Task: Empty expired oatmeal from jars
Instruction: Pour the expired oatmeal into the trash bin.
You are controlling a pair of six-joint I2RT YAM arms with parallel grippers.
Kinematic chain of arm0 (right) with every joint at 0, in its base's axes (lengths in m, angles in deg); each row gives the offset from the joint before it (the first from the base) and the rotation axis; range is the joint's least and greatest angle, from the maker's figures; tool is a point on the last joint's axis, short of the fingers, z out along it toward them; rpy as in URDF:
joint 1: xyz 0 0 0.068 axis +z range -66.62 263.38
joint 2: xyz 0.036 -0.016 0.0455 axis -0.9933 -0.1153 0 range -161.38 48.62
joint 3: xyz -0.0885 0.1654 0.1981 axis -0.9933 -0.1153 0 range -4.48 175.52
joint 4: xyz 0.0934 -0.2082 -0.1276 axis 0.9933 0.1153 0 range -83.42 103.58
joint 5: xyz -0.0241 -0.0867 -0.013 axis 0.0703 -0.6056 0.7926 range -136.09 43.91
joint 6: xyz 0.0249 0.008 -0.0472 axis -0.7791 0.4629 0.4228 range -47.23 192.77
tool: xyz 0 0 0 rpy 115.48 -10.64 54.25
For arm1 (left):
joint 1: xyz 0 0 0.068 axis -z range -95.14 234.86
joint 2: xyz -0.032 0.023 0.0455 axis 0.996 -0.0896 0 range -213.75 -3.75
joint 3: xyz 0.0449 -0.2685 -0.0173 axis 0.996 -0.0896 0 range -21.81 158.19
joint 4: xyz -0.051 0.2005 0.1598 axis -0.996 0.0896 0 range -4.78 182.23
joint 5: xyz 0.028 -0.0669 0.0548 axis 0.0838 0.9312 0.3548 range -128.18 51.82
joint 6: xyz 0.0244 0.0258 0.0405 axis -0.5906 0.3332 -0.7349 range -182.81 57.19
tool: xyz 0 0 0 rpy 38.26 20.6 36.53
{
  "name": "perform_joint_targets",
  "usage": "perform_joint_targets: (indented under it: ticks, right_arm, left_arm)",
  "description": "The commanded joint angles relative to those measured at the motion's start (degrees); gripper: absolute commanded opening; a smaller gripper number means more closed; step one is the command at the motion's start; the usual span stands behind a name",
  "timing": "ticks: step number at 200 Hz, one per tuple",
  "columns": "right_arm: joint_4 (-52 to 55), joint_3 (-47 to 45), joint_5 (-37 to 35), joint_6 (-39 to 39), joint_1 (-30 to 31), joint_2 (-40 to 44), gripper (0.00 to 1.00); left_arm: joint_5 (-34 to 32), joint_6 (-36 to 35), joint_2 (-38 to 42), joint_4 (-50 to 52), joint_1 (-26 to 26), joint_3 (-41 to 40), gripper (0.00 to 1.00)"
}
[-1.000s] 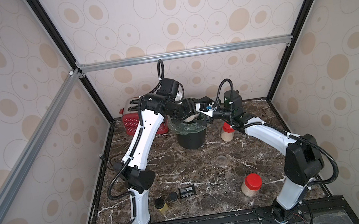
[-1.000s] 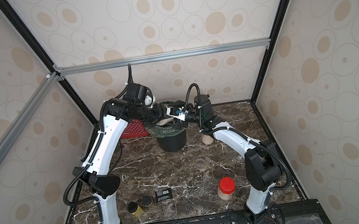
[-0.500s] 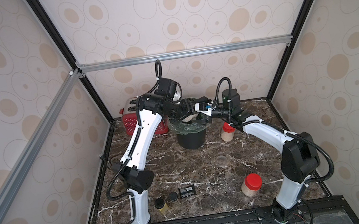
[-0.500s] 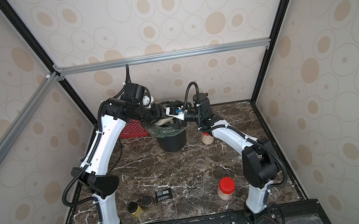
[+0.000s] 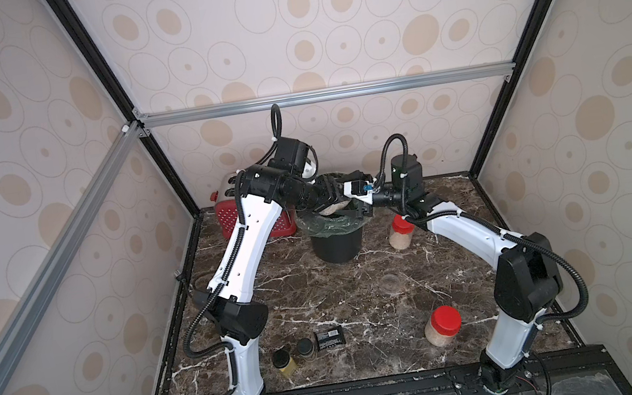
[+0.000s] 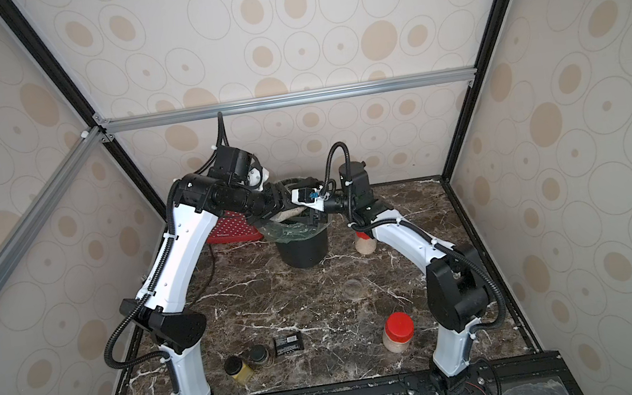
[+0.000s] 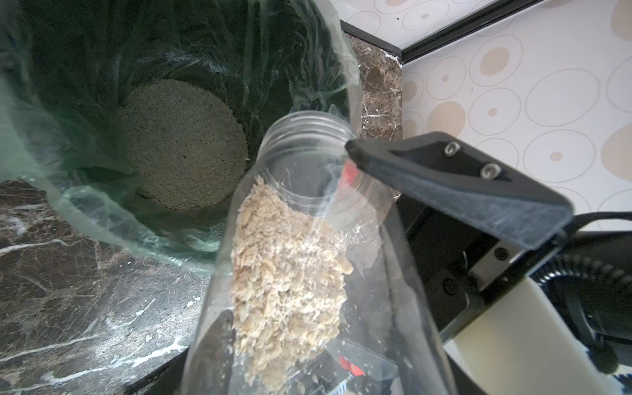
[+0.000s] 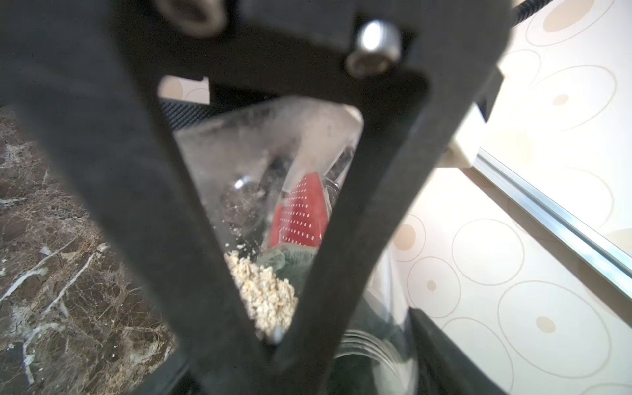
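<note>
Looking down at the dark marble surface (image 5: pixel 362 297), I take the black bin (image 5: pixel 338 246) as my landmark; it stands toward the back, with a green liner (image 7: pixel 68 191) folded over its rim. A red perforated toaster (image 5: pixel 233 218) sits behind the bin, on its left.

Both arms meet above the bin. My left end effector (image 5: pixel 329 198) is clamped on an open jar (image 7: pixel 307 212), which has no lid and is tilted with its mouth over the bin's opening. Oatmeal (image 7: pixel 287 273) lies along the jar's lower wall, short of the threaded neck. More pale grain (image 7: pixel 184 147) covers the bottom of the bin.

My right end effector (image 5: pixel 351 208) comes in from the bin's right side. One finger (image 7: pixel 444 181) has its tip against the jar's neck; the other finger is hidden, so I cannot tell whether it grips.

A red-lidded jar (image 5: pixel 401 232) of oatmeal stands upright just right of the bin. A second red-lidded jar (image 5: pixel 441 328) stands well in front of the bin, to the right. Between those two jars a clear round lid (image 5: pixel 391 282) lies flat on the surface.

Well in front of the bin, to the left, are a black packet (image 5: pixel 329 337) and two small black-lidded jars (image 5: pixel 284 362), one holding yellow powder.
</note>
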Motion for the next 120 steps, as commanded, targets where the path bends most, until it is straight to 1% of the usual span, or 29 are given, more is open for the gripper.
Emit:
perform_joint_targets:
  ticks: [1, 63, 80, 95, 111, 120]
  right_arm:
    - [2.34, 1.7, 2.1, 0.09, 0.64, -0.45, 0.78]
    - [4.19, 2.79, 3.12, -0.22, 0.92, -0.83, 0.68]
    - [4.32, 2.64, 3.32, -0.22, 1.17, -0.93, 0.67]
    - [4.28, 2.53, 3.06, -0.46, 1.44, -1.09, 0.7]
    - [4.57, 2.82, 2.39, -2.27, 1.61, -1.34, 0.77]
    - [5.53, 3.38, 2.27, -2.84, 1.65, -1.45, 0.78]
  left_arm:
    - [0.91, -2.29, 1.61, -1.06, 0.09, -0.22, 0.0]
    - [1.0, -3.62, 1.06, -2.28, -0.98, 0.1, 0.0]
    - [0.28, -4.78, 0.89, -2.46, -1.18, 0.09, 0.0]
    - [-0.56, -5.67, 0.64, -2.64, -1.18, -0.11, 0.0]
    - [-1.87, -6.83, 0.27, -2.42, -1.31, -0.04, 0.0]
    - [-2.77, -7.46, 0.05, -2.11, -1.33, -0.02, 0.0]
